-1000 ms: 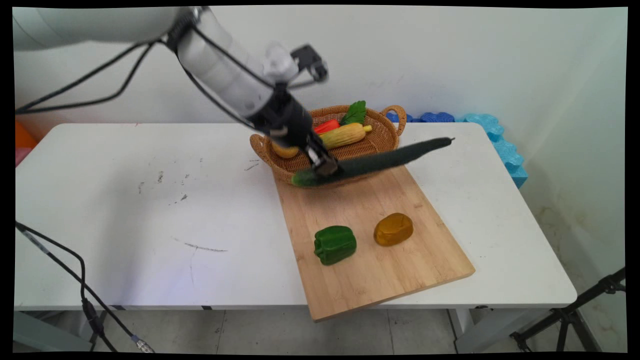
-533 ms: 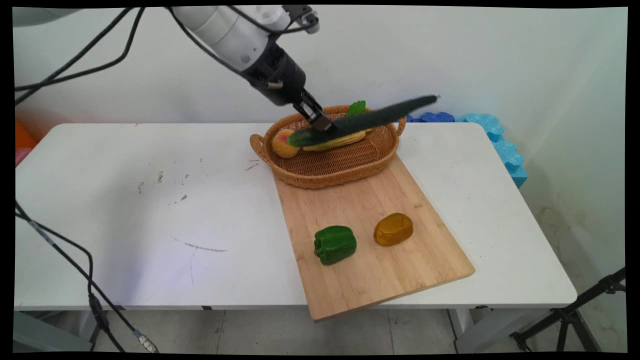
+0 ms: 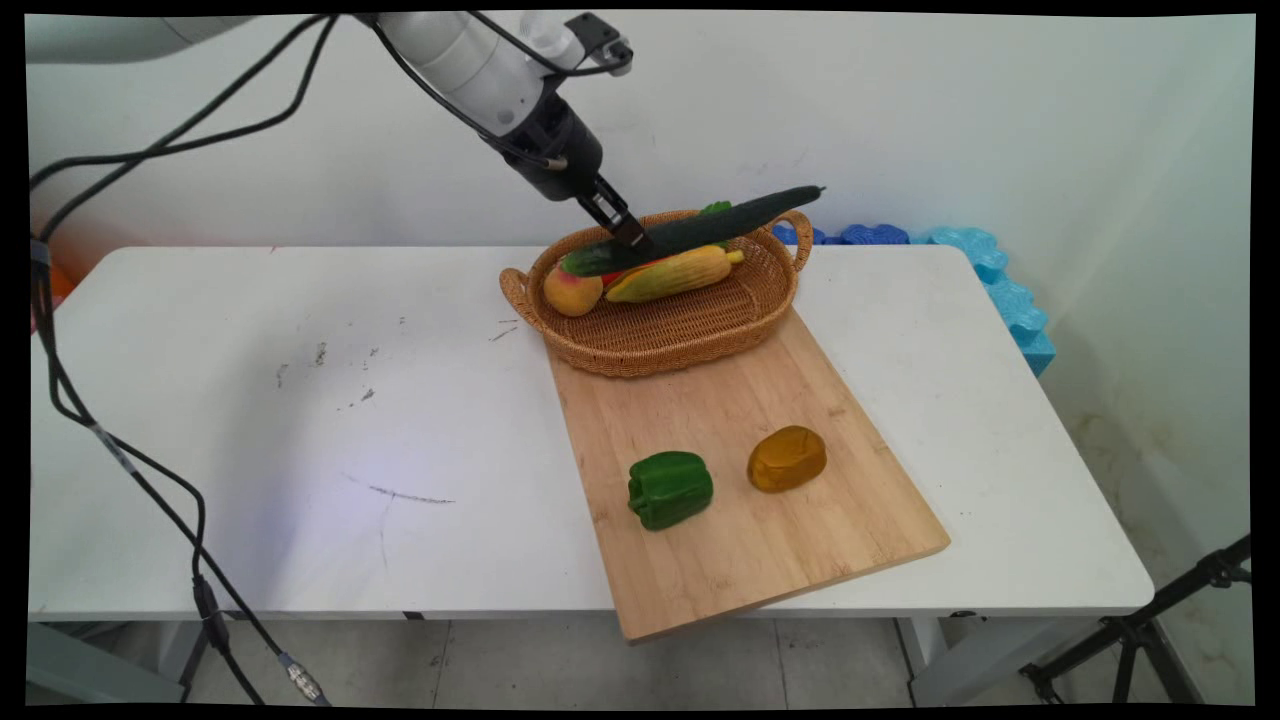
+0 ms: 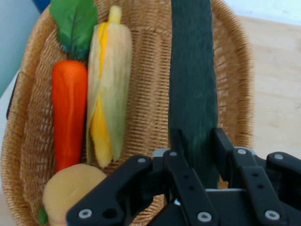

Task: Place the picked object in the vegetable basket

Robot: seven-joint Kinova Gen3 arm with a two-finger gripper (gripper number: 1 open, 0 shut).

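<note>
Main view, carry step: hand [image 3: 628, 236] clamped on cucumber [image 3: 700, 229] above basket [image 3: 668, 335]; next move, as judged, needed lowering clear of corn [image 3: 672, 276].

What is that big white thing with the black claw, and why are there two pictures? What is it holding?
That is a robot arm. The black claw at its end is its tool, and it is squeezing a long dark green cucumber up in the air over a woven basket. One picture comes from a camera above the table. The other comes from a little camera on the arm's hand, so you look along the claw. Inside the basket lie a corn cob, a carrot and a peach. In front, a wooden board holds a green pepper and a brownish yellow lump.
</note>
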